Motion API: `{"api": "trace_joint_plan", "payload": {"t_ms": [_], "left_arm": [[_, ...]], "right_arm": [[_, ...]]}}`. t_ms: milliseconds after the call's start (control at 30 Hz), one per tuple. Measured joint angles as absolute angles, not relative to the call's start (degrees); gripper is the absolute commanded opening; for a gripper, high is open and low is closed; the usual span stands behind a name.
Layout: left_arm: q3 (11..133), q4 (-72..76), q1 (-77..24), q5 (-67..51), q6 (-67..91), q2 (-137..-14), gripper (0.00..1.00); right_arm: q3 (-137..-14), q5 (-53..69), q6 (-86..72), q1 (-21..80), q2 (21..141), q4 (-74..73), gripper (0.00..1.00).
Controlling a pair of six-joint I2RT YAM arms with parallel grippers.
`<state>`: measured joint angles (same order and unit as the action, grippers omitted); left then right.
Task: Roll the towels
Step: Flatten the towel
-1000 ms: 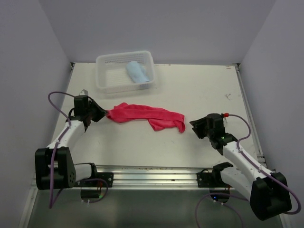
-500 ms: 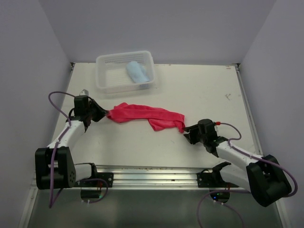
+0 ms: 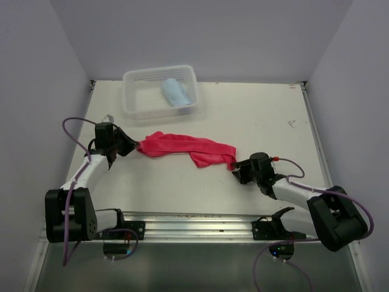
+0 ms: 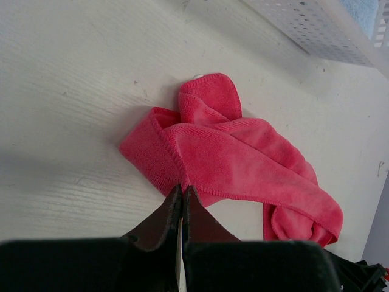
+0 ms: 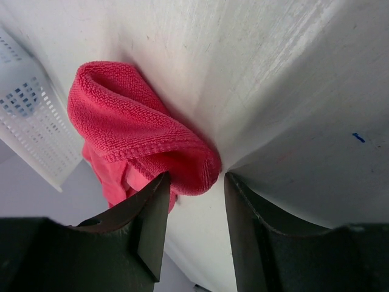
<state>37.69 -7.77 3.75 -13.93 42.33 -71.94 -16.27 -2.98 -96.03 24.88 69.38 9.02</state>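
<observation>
A crumpled pink towel (image 3: 185, 148) lies stretched across the middle of the table. My left gripper (image 3: 131, 146) is shut on the towel's left end, pinching its hem (image 4: 182, 182). My right gripper (image 3: 235, 170) is open at the towel's right end. In the right wrist view the folded end of the pink towel (image 5: 146, 140) sits just at the mouth of the open jaws, between the fingertips (image 5: 155, 207). A rolled light blue towel (image 3: 176, 92) lies in the white basket (image 3: 137, 103).
The white perforated basket stands at the back left of the table; its wall shows in the left wrist view (image 4: 316, 36) and right wrist view (image 5: 30, 128). A metal rail (image 3: 194, 219) runs along the near edge.
My right arm has lowered and reached left, bringing its open gripper from apart from the towel to its right end. The left gripper has not moved.
</observation>
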Motion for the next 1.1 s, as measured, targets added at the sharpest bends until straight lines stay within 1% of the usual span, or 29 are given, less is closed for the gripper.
{"api": "trace_joint_plan", "payload": {"t_ms": [167, 200, 300, 333, 367, 433, 467, 600, 700, 767, 900, 1000, 1100], "left_arm": [[37.7, -7.8, 3.7, -14.2, 42.3, -71.9, 0.00], [37.7, -7.8, 3.7, -14.3, 42.3, -71.9, 0.00], [37.7, -7.7, 3.7, -14.4, 42.3, -71.9, 0.00], [37.7, -7.8, 3.7, -14.4, 42.2, -72.0, 0.00], [37.7, -7.8, 3.7, -14.4, 42.2, -72.0, 0.00], [37.7, -7.8, 3.7, -14.5, 42.2, -72.0, 0.00], [37.7, -7.8, 3.7, -14.6, 42.2, -72.0, 0.00], [37.7, -7.8, 3.7, -14.6, 42.2, -72.0, 0.00], [37.7, -7.8, 3.7, -14.6, 42.2, -72.0, 0.00], [38.0, -8.1, 3.7, -14.6, 42.0, -72.0, 0.00], [41.7, -10.4, 3.9, -14.6, 41.3, -72.3, 0.00], [46.5, -11.6, 5.1, -15.0, 41.4, -72.4, 0.00], [51.0, -11.9, 7.3, -15.9, 42.0, -72.4, 0.00]], "right_arm": [[-16.4, -3.0, -96.7, 26.1, 71.7, 12.2, 0.44], [-16.6, -3.0, -96.7, 26.3, 72.2, 12.7, 0.42], [-16.8, -3.0, -96.9, 26.6, 73.8, 13.7, 0.22], [-16.8, -3.1, -97.0, 26.7, 74.2, 13.8, 0.17], [-16.8, -3.2, -96.9, 26.7, 74.6, 13.8, 0.09], [-16.7, -3.4, -96.6, 26.7, 75.0, 13.6, 0.05], [-16.7, -3.5, -96.5, 26.7, 74.9, 13.4, 0.00], [-16.8, -4.2, -95.3, 26.7, 73.4, 11.4, 0.00], [-18.0, -5.2, -91.8, 26.6, 70.7, 6.6, 0.00], [-20.9, -5.3, -88.1, 26.1, 69.5, 2.2, 0.00], [-32.0, -3.2, -75.3, 22.6, 70.3, -4.0, 0.00], [-43.9, -0.2, -63.2, 18.9, 75.7, -9.9, 0.00], [-53.3, -0.9, -51.8, 17.6, 79.9, -15.7, 0.00]]}}
